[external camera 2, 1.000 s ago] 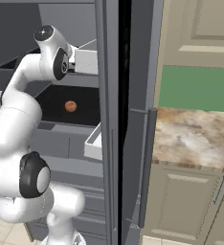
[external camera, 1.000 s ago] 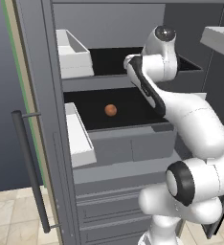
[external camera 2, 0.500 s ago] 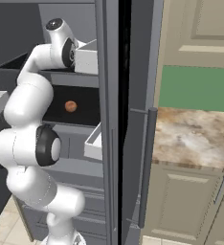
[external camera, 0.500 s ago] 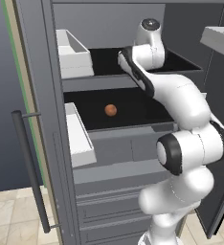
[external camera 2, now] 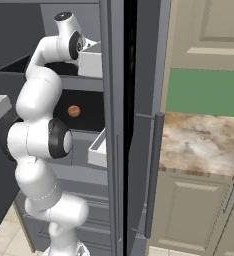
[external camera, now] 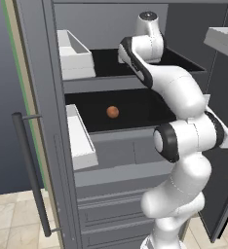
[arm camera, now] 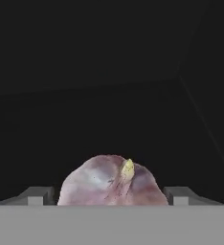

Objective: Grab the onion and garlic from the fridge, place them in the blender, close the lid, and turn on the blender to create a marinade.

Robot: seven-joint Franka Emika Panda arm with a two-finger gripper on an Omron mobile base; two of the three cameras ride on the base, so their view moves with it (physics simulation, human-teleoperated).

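- Progress, by my judgement, is early: the tall grey fridge with the long dark bar handle stands open, and neither vegetable has left it; loading the blender, closing its lid and switching it on are all still to do
- Small round orange-brown onion lies alone on the black lower shelf, towards its middle, well apart from the arm
- White arm reaches into the upper black shelf, to the right of the white door bin
- In the hand view the whitish-pink garlic bulb, mottled with a yellowish pointed tip, sits between the two light grey fingertips of the jaws
- Jaws stand open around the garlic, with a small gap showing on each side; whether they touch it I cannot tell
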